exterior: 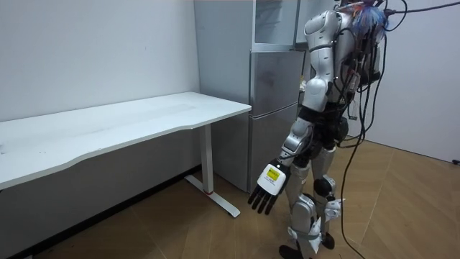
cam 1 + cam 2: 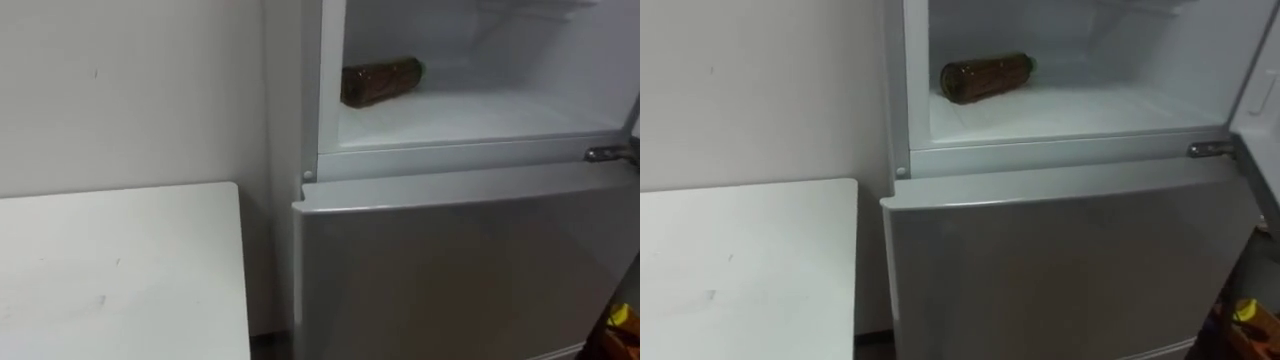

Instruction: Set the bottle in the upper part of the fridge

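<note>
Room: pale wall (image 2: 120, 90) and wood floor (image 1: 402, 208); the robot stands facing the fridge (image 1: 273, 108).
Surface: white surface (image 2: 110, 270), just beside the fridge's left side.
Fridge: grey; upper compartment (image 2: 480, 115) open, lower door (image 2: 450, 270) closed.
Bottle: brown bottle (image 2: 381, 81) lies on its side on the upper compartment's floor, near its left wall.
Writing: any print on the bottle is too blurred to read.
Left hand: left hand (image 1: 267, 191) hangs beside the robot's thigh, fingers straight, holding nothing.
</note>
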Controlling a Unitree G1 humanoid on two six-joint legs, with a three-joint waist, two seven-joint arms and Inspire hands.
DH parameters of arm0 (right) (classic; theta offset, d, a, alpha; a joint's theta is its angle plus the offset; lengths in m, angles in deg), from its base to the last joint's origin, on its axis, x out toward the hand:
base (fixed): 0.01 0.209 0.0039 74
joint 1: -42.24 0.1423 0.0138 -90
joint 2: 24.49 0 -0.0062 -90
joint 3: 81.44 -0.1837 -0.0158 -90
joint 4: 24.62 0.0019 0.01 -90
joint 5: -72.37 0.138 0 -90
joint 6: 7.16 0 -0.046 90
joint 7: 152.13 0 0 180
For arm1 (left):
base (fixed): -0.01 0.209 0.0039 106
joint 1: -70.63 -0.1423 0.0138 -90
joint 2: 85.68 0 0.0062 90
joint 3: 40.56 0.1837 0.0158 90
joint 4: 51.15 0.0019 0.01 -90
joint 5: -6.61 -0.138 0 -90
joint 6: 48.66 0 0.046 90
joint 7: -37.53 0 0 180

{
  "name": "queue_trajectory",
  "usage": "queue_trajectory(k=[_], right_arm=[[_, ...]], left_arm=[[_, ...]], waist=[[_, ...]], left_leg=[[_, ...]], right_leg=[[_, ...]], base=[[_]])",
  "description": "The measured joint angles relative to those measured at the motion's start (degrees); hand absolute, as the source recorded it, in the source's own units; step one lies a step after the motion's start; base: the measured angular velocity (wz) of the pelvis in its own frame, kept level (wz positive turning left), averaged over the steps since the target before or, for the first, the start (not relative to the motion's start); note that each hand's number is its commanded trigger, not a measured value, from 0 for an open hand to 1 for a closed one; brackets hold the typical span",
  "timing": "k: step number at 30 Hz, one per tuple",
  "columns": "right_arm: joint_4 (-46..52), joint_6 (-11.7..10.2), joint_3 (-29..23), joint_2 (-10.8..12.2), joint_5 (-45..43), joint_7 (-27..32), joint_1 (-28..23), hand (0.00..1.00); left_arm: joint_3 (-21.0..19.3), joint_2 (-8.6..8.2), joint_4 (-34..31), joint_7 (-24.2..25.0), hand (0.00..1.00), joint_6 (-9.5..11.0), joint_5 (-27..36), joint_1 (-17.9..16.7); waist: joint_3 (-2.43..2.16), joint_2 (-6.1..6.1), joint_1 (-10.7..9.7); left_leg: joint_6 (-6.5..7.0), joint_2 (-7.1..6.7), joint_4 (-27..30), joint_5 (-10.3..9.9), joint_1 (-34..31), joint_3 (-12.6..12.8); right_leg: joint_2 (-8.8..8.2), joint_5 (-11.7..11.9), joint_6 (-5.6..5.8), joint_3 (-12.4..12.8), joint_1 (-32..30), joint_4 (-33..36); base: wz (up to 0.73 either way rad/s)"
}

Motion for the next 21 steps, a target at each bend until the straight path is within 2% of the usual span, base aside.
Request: queue_trajectory(k=[3,7,15,17,19,21], right_arm=[[5.6,-0.2,-2.0,-1.5,-5.8,5.0,0.0,0.00],[12.7,-1.8,-2.3,-4.5,-11.0,8.0,-0.2,0.00],[21.2,-1.9,-2.4,-5.1,-19.7,12.9,2.1,0.00],[21.7,-1.9,-2.3,-5.6,-21.9,13.4,3.5,0.00],[23.2,-2.0,-2.3,-7.1,-22.9,13.7,4.0,0.00],[23.6,-2.0,-2.0,-7.2,-23.8,13.2,4.0,0.00]], left_arm=[[-0.7,-0.04,0.0,-0.1,0.00,0.0,0.0,0.0],[-0.8,0.05,0.0,-0.2,0.00,0.4,0.0,0.1],[-0.6,0.45,1.0,-0.2,0.00,0.4,0.3,0.1],[-0.6,0.66,2.3,-0.2,0.00,0.4,0.3,0.1],[-0.6,0.71,2.5,-0.1,0.00,0.4,0.1,-0.1],[-0.6,0.71,2.5,-0.2,0.00,0.4,0.0,-0.4]], waist=[[-0.01,-0.03,0.1],[0.04,-0.31,0.0],[0.13,-1.01,0.6],[0.12,-1.08,0.6],[0.13,-1.11,0.5],[0.13,-1.10,0.6]], left_leg=[[0.00,-0.05,0.0,0.0,0.1,0.2],[-0.01,-0.02,0.0,0.0,0.0,0.2],[-0.01,-0.01,0.0,0.0,0.0,0.3],[-0.01,-0.01,-0.1,0.0,-0.2,0.3],[-0.02,0.01,-0.2,0.0,-0.4,0.3],[-0.02,0.02,-0.4,0.0,-0.3,0.3]], right_leg=[[0.01,0.0,0.02,0.2,0.0,0.0],[0.06,0.0,0.01,0.2,0.1,0.0],[0.06,-0.1,-0.04,0.1,-0.4,0.0],[0.07,-0.1,-0.04,0.1,-0.8,0.1],[0.09,-0.1,-0.04,0.1,-1.0,0.1],[0.11,-0.1,-0.04,0.0,-1.0,0.1]], base=[[-0.04],[-0.01],[0.00],[0.00],[0.00],[0.00]])
